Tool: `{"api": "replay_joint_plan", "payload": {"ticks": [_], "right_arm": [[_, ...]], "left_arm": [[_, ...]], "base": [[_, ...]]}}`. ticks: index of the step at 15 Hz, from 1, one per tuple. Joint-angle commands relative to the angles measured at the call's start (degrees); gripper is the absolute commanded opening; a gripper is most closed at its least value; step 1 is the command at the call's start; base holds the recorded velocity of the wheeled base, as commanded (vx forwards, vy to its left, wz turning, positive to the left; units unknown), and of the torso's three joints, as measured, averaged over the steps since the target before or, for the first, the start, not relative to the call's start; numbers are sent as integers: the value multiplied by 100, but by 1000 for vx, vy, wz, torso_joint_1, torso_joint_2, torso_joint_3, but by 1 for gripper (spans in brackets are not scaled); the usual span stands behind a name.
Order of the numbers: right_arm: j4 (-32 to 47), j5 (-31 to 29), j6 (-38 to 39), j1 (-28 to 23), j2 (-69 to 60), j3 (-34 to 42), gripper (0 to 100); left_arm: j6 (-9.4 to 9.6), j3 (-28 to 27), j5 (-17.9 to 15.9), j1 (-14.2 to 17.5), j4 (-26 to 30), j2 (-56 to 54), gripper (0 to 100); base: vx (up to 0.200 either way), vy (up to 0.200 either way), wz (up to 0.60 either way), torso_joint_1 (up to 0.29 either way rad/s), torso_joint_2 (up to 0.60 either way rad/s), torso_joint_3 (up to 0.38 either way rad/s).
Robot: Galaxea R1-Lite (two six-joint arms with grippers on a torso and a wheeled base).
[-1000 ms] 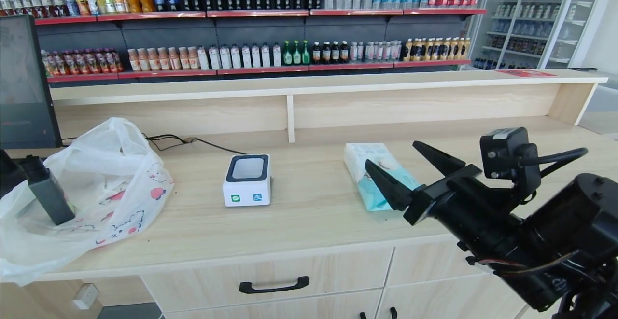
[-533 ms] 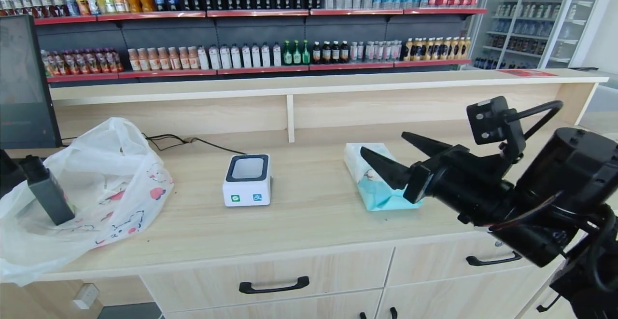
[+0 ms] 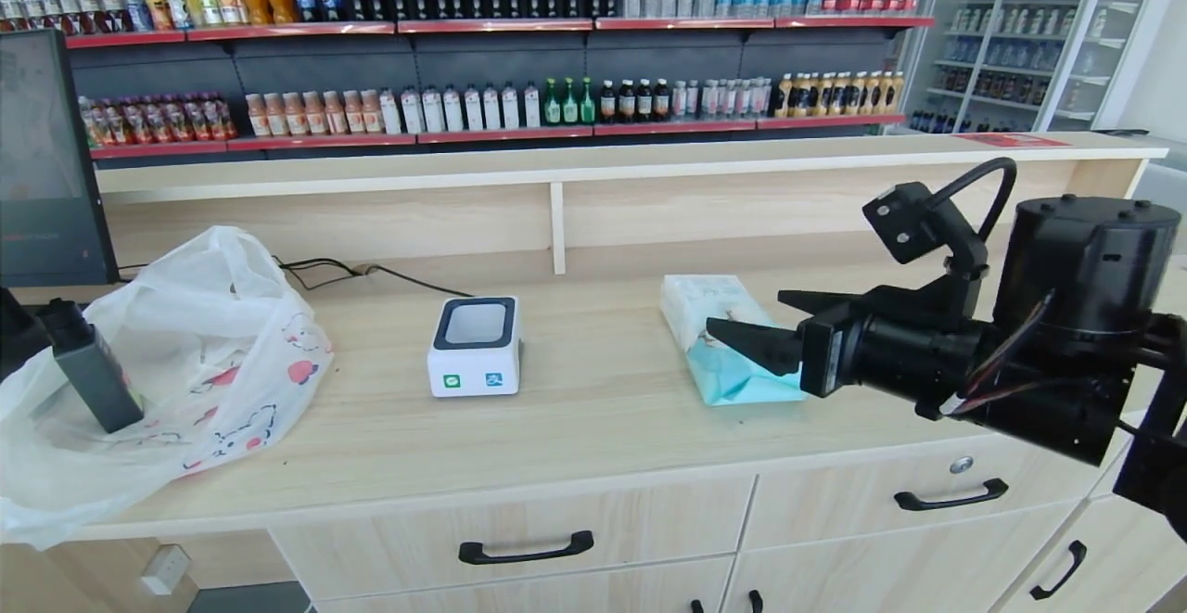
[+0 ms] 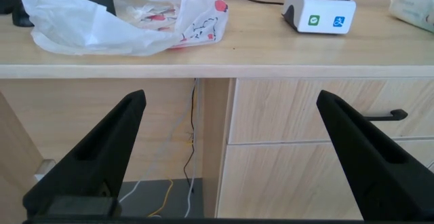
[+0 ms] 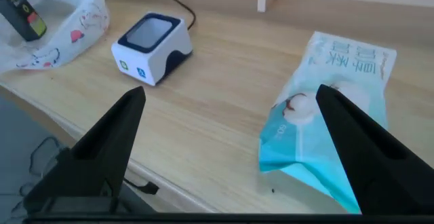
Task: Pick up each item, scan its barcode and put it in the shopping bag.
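Observation:
A white and teal tissue pack [image 3: 728,339] lies flat on the wooden counter [image 3: 603,409], right of the white barcode scanner [image 3: 475,346]. My right gripper [image 3: 746,312] hovers open just right of the pack, its fingers pointing at the pack and nothing between them. In the right wrist view the right gripper [image 5: 230,91] frames the tissue pack [image 5: 346,61] and the scanner [image 5: 152,47]. The white plastic shopping bag [image 3: 176,353] slumps at the counter's left with a dark grey item [image 3: 93,376] standing in it. My left gripper [image 4: 230,96] is open and empty, below the counter's front edge.
A dark monitor [image 3: 46,159] stands at the far left behind the bag. A black cable [image 3: 371,272] runs from the scanner along the back. A raised ledge [image 3: 603,163] bounds the counter's far side. Drawers with black handles [image 3: 526,548] sit under the counter.
My right arm has swung round and lowered; its gripper now lies nearly level and lower, beside the tissue pack, still open. The pack, scanner and bag have not moved.

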Motion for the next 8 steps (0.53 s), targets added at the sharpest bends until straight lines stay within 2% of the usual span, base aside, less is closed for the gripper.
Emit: {"api": "replay_joint_plan", "payload": {"ticks": [1, 3, 4, 6, 8], "right_arm": [[703, -28, -427, -163, -91, -326, 100], [993, -221, -691, -453, 102, -572, 100], [896, -238, -542, -593, 339, -748, 100], [1107, -282, -102, -541, 471, -967, 100], [2232, -739, -41, -549, 638, -1503, 100]], "left_arm": [[-1, 0, 1, 0, -1, -2, 100], [-1, 0, 1, 0, -1, -2, 100], [-1, 0, 1, 0, -1, -2, 100], [-1, 0, 1, 0, -1, -2, 100], [-1, 0, 1, 0, -1, -2, 100]], "base": [[0, 0, 0, 0, 0, 0], [0, 0, 0, 0, 0, 0], [0, 0, 0, 0, 0, 0], [0, 0, 0, 0, 0, 0], [0, 0, 0, 0, 0, 0]]}}
